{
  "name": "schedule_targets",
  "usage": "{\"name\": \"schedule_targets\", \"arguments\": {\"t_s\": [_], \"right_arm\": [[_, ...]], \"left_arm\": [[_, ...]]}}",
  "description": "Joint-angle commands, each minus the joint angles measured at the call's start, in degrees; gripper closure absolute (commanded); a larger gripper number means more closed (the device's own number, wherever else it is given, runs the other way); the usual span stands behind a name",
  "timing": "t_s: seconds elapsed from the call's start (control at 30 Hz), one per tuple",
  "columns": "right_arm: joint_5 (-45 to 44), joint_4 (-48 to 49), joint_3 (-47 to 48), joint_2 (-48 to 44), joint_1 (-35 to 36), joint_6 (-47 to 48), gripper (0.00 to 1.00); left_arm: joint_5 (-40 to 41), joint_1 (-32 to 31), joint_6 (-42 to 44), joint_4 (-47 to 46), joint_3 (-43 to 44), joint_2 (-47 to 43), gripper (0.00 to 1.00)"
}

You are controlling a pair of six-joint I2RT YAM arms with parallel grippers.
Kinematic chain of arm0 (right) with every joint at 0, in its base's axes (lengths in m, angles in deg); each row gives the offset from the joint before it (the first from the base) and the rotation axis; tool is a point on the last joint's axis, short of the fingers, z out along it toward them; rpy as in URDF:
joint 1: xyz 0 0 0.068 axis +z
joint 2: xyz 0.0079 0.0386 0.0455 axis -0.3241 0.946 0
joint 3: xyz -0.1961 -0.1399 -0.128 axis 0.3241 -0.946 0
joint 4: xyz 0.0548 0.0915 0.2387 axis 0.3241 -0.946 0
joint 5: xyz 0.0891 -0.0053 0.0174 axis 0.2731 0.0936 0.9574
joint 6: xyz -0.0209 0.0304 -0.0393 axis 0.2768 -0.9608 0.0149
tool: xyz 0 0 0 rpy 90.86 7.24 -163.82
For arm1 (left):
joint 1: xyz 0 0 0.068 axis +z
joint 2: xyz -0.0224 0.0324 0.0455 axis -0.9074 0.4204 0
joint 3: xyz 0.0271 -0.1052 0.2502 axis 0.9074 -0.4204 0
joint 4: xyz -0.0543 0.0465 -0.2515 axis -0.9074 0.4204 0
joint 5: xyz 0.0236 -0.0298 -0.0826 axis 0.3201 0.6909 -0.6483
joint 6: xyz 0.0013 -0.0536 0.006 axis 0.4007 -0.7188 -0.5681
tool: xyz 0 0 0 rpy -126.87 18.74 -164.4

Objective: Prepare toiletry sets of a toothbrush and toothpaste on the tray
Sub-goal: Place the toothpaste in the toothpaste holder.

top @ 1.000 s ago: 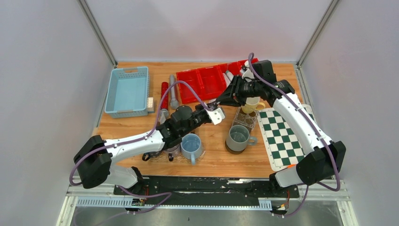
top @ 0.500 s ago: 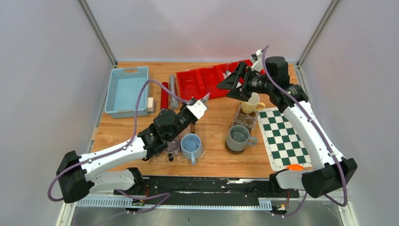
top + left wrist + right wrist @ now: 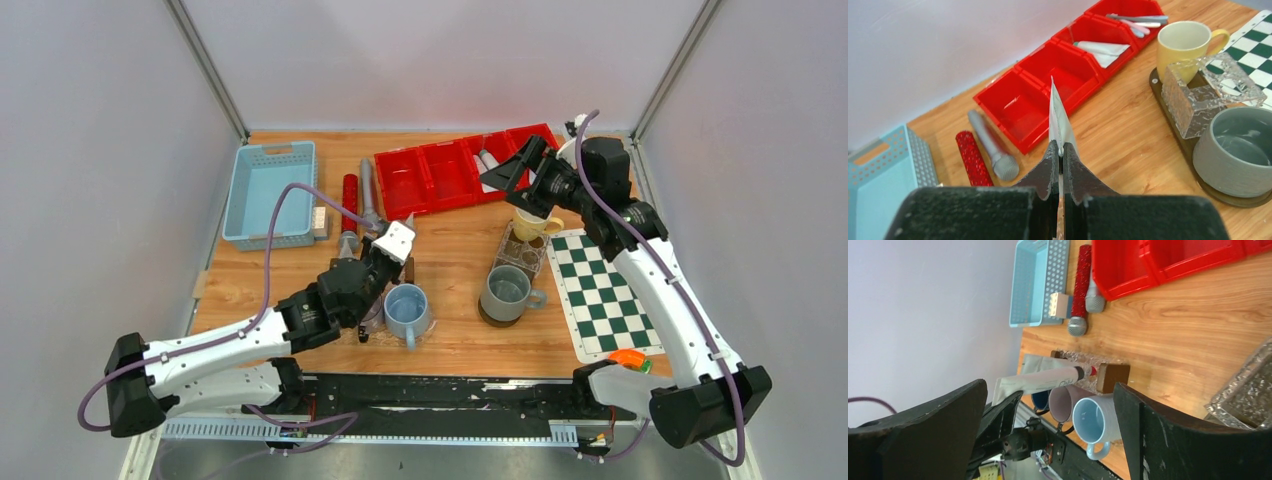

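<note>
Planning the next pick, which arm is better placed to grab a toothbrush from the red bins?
Right, likely. The right gripper is open and empty by the right end of the red bins, where the toothbrushes lie; the left gripper is shut on a toothpaste.

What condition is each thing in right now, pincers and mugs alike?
Left pincer: shut on the toothpaste.
Right pincer: open, holding nothing.
Toothpaste: held in the air by its flat end.
Yellow mug: upright, empty.
Grey mug: upright.
Blue mug: upright, empty.

White arms (image 3: 212,350) — black joints (image 3: 700,408), purple cables (image 3: 283,195).
</note>
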Motion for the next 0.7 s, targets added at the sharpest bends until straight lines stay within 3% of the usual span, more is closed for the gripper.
{"name": "schedule_targets", "arguments": {"t_s": [0.0,0.17,0.67], "right_arm": [[-5.9,3.0,-1.6,-2.9,-0.8,0.9,0.00],[-8.2,2.9,-3.3,-4.3,-1.6,1.2,0.00],[-7.8,3.9,-5.8,-5.1,-2.5,1.3,0.00]], "left_arm": [[12.0,-3.1,-5.3,0.8,0.0,-1.7,1.00],[15.4,-3.7,-12.1,3.3,-1.6,-3.2,1.00],[19.2,-3.7,-11.1,-10.5,-8.8,-1.0,1.00]]}}
